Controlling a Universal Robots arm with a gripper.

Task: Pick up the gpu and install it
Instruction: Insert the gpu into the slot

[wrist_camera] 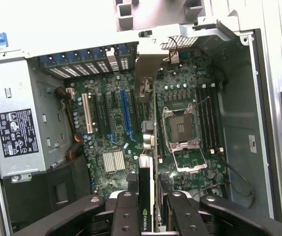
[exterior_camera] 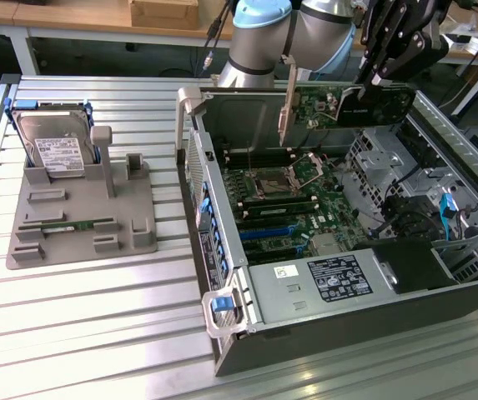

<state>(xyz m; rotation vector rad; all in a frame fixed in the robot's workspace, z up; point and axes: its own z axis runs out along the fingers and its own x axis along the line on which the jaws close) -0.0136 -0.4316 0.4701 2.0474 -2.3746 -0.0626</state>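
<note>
Item: gpu [exterior_camera: 339, 107], thin flat card; green circuit board, black cooler shroud, silvery metal bracket at the exterior view's left end. Held on edge over the far part of the open computer case [exterior_camera: 209, 225], above the green motherboard [exterior_camera: 305, 208]. Black jointed gripper [exterior_camera: 370, 82] clenched on its cooler end. Also listed: silver hard drive [exterior_camera: 55, 146] upright in a grey moulded holder [exterior_camera: 80, 237], ribbed aluminium table [exterior_camera: 97, 317]

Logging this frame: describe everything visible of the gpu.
The gpu is a thin card: green board, black cooler, silvery bracket at the end toward the exterior view's left. It stands on edge, lengthwise level, in the air above the motherboard of the open computer case. The gripper holds it, jaws shut on the cooler end.
</note>
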